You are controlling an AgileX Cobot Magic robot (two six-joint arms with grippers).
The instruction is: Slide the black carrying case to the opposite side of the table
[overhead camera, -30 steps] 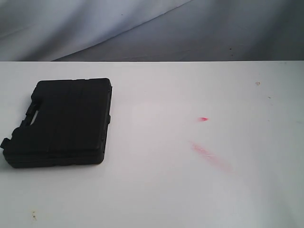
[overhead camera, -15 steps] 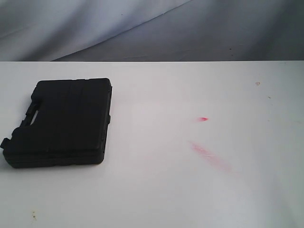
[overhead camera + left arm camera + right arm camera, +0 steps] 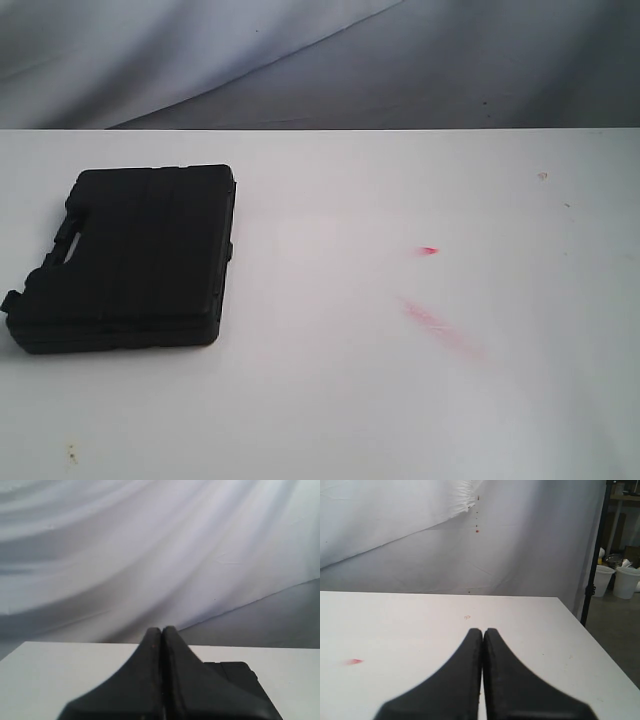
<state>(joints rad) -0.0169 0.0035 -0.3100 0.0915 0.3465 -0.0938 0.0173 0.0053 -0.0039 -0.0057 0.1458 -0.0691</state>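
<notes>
Item 1: black carrying case (image 3: pixel 130 258). It is lying flat and closed on the left part of the bench (image 3: pixel 400 400) in the exterior view, well in from the far edge and nearer the left border. Its handle (image 3: pixel 65 245) is facing the left side, with a small latch tab jutting out at the near left corner. In the left wrist view one corner of the case (image 3: pixel 235 672) is showing beyond the gripper, and the two are not touching.

Item 2: bench. The white top is carrying the case and is stretching wide and bare to the right of it. A small red mark (image 3: pixel 428 250) is sitting right of centre, well apart from the case. A pale red smear (image 3: pixel 440 325) is running diagonally just in front of the mark. A few dark specks are dotting the near left corner and the far right area.

Item 3: left gripper (image 3: pixel 162 630). Its two black fingers are pressing together along their whole visible length, and they are clasping nothing.

Item 4: right gripper (image 3: pixel 483 631). Its fingers are likewise meeting tip to tip, and they are gripping nothing. It is hanging over bare bench with the red mark (image 3: pixel 353 661) off to one side.

Item 5: surroundings. A grey-white cloth backdrop (image 3: pixel 300 60) is hanging behind the bench in soft folds. In the right wrist view a black stand pole (image 3: pixel 597 550) is rising beside the bench's end, and white buckets (image 3: pixel 627 580) are standing on the floor beyond it.
</notes>
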